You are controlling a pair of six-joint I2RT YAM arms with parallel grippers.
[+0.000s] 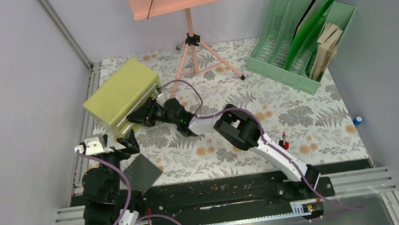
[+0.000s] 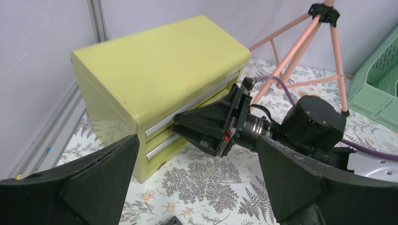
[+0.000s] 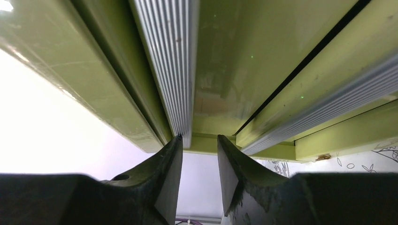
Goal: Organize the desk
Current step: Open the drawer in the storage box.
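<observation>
Your right arm is reaching across the desk (image 1: 302,110) from the near right toward the far left, and its gripper (image 3: 199,140) is pressing up against the front of the cabinet (image 1: 120,91). The cabinet is sitting on the desk's far left corner, angled so its drawers are facing the middle. In the right wrist view the fingers are standing a little apart. The end of one ribbed handle (image 3: 166,56) is running down into the gap between them, right against the left finger. You cannot tell from here whether they are actually pinching that handle. Nor can you tell which drawer it belongs to, as a second ribbed strip is showing just to the right. Your left gripper (image 1: 124,144) is hanging at the near left with its fingers spread as wide as they go and holding nothing. It is pointing at the cabinet's near corner, and its camera is watching the right gripper at the drawer fronts. A dark mesh pad (image 1: 144,175) is lying on the desk's near left edge, just beside the left arm. The desk itself is filling the whole floor of the enclosure, and its fern print is showing between the arms and the far wall. A pink stand (image 1: 193,43) is resting its tripod feet at the far middle. A green organizer (image 1: 270,51) holding a green folder and some tan sheets is sitting at the far right.
</observation>
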